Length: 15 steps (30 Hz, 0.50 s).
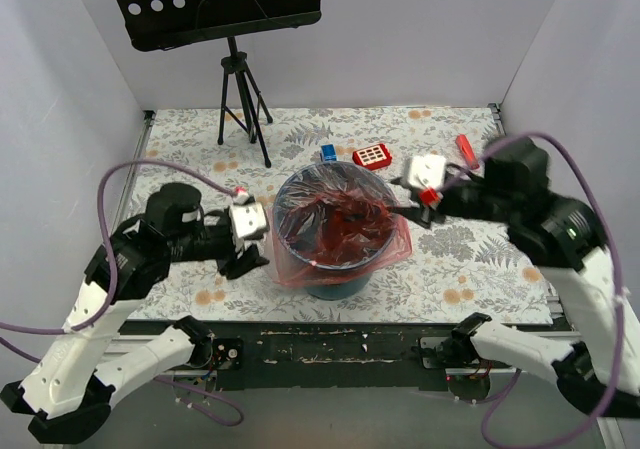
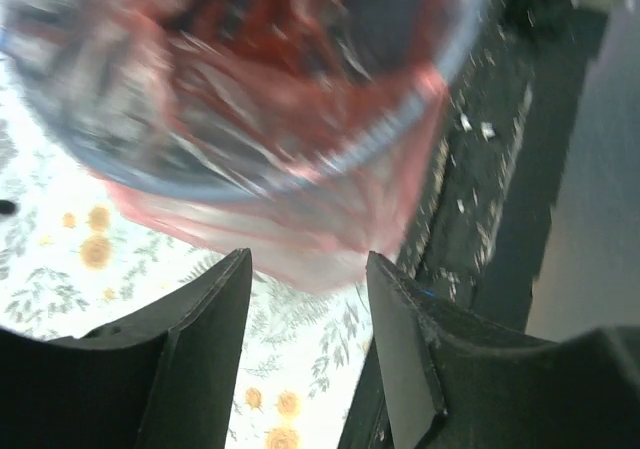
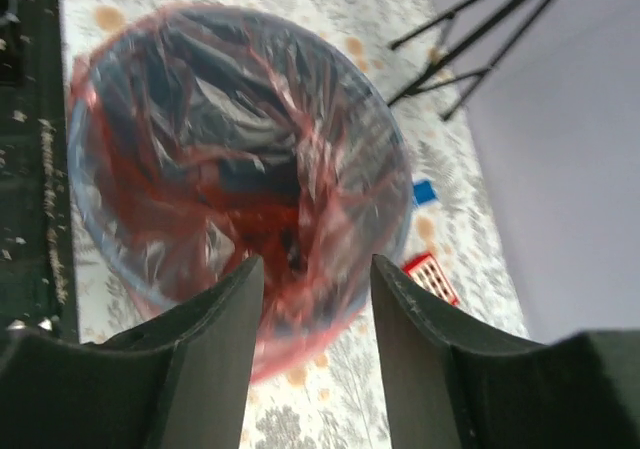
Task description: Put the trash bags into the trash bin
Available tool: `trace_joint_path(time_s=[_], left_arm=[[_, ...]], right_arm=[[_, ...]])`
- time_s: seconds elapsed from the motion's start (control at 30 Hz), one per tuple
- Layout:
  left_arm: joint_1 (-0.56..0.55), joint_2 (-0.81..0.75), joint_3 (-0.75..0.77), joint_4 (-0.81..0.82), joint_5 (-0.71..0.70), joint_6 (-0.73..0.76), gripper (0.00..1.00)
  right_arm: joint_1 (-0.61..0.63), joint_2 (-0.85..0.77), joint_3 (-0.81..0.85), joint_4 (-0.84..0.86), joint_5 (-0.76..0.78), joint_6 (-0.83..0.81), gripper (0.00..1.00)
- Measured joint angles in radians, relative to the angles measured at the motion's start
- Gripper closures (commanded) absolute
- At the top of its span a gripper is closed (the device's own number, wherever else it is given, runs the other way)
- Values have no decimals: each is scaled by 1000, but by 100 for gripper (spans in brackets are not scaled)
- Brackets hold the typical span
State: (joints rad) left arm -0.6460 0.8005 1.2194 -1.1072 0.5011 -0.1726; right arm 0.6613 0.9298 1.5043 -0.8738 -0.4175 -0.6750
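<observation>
The teal trash bin [image 1: 335, 286] stands at the middle of the table. The translucent pink-red trash bag [image 1: 335, 224] lines it, its edge folded over the rim and hanging down outside. The bag also shows in the left wrist view [image 2: 300, 219] and the right wrist view [image 3: 230, 169]. My left gripper [image 1: 250, 259] is open and empty, at rim height at the bin's left side, with the bag's hanging edge just beyond its fingertips [image 2: 235, 269]. My right gripper [image 1: 415, 212] is open and empty, raised at the bin's right rim.
A small flat red box with white squares [image 1: 372, 155] and a blue block [image 1: 327, 153] lie behind the bin. A red stick [image 1: 465, 148] lies at the back right. A black tripod stand [image 1: 240, 99] stands at the back left. Walls enclose the table.
</observation>
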Motion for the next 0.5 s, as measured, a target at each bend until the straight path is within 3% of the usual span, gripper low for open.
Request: trace_joint_path(time_s=[0.07,0.17,0.33,0.5], left_arm=[[38,62,95,41,-3,-60,58],[80,206,291,164,-20,-159,63],[136,304,384,346,-80,-309,63],[208,228,343,428,-153,-362,62]], right_arm=[[12,141,102,-21,-55,3,77],[72,387,230,-32,-103,-25,91],[207,621,204,-89,-58,-116,98],[238,632,27,-105,-3,-188,98]])
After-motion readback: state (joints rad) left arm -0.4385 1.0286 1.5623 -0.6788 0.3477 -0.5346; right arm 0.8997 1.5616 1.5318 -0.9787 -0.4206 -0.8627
